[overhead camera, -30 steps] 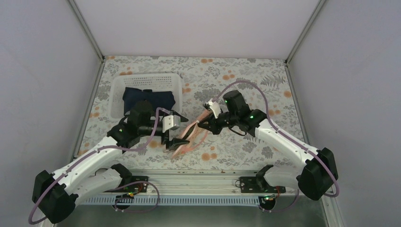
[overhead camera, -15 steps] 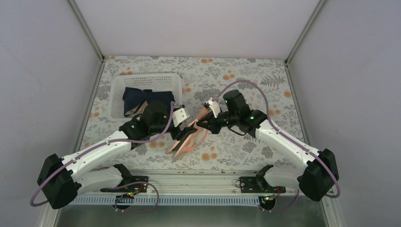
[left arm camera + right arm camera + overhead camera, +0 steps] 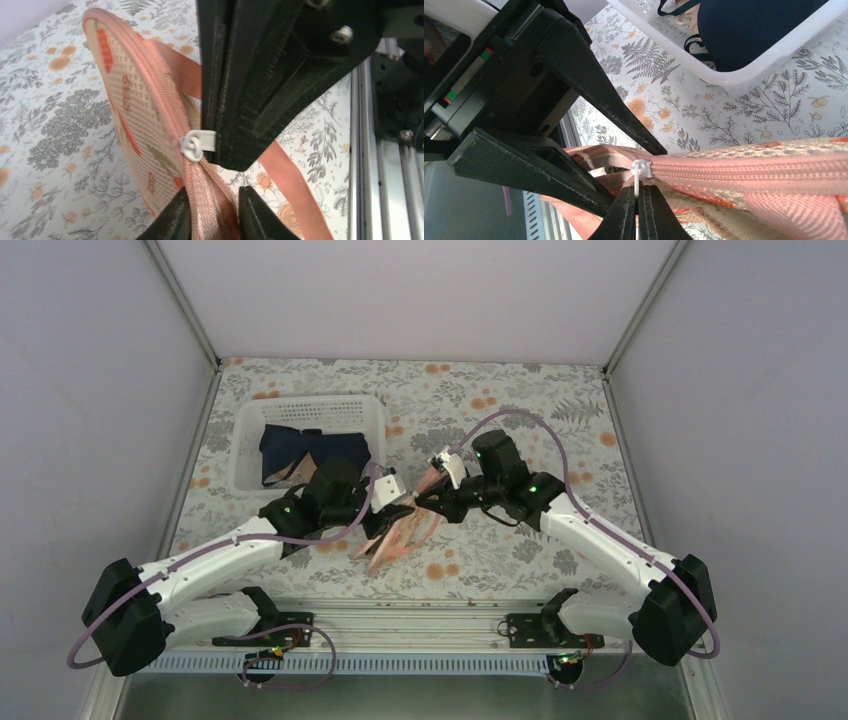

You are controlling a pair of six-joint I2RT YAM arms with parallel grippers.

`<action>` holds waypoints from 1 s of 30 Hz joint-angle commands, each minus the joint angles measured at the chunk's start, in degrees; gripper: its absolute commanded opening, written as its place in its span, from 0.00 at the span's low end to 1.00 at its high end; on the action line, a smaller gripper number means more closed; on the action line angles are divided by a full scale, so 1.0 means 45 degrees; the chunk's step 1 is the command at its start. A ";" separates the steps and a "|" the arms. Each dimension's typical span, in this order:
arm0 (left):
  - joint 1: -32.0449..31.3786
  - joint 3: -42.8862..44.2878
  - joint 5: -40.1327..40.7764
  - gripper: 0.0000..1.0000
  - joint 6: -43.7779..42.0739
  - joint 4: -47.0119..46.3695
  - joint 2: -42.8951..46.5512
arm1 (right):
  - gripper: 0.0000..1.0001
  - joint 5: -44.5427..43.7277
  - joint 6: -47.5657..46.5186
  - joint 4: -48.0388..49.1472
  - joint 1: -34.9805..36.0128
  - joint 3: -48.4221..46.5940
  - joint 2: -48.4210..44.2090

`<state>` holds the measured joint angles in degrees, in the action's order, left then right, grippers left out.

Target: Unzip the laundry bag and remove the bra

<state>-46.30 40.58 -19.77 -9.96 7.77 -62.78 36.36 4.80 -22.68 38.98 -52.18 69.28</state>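
The peach-pink laundry bag (image 3: 402, 538) with its red-orange leaf print is held up on edge between both arms, above the table's front middle. My right gripper (image 3: 637, 200) is shut on the white zipper pull (image 3: 640, 169), which hangs from the slider on the pink zip edging (image 3: 749, 172). My left gripper (image 3: 214, 210) is shut on the laundry bag, pinching that zip edging (image 3: 202, 200) just below the slider (image 3: 192, 146). In the top view the left gripper (image 3: 392, 512) and right gripper (image 3: 428, 502) almost meet over the bag. The bra is hidden.
A white slotted basket (image 3: 245, 430) with a navy-blue cloth (image 3: 320, 448) in it stands at the back left, just behind the left arm. A loose peach strap (image 3: 295, 185) trails from the bag toward the metal rail (image 3: 385, 165) at the near edge.
The left arm has swung right to the bag, and its jaws have closed from wide open onto the zip edging. The right gripper has kept hold of the pull, barely moving.
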 commanded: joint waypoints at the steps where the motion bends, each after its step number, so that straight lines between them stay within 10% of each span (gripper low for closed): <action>1: -0.0062 -0.0110 0.0164 0.12 -0.0310 -0.0372 -0.0052 | 0.03 0.0086 0.0161 0.0548 0.0112 -0.0144 -0.0401; 15: -0.0050 -0.0778 0.1629 0.02 -0.6785 0.0576 0.1253 | 0.03 -0.0482 0.0522 -0.1362 -0.3462 0.0210 -0.0907; 23: 0.1137 -0.1048 -0.0289 0.02 -0.4709 0.0933 0.1778 | 0.04 0.1131 0.0134 -0.1254 -0.3708 0.0540 -0.0627; 30: 0.1383 -0.0652 -0.3122 0.57 -0.5601 0.2153 0.1942 | 0.04 0.1798 0.0617 -0.0109 -0.1801 0.0743 -0.0480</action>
<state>-40.25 35.40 -22.65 -32.64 13.21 -54.72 40.60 6.13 -27.94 26.92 -49.60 67.05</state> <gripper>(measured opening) 0.470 0.039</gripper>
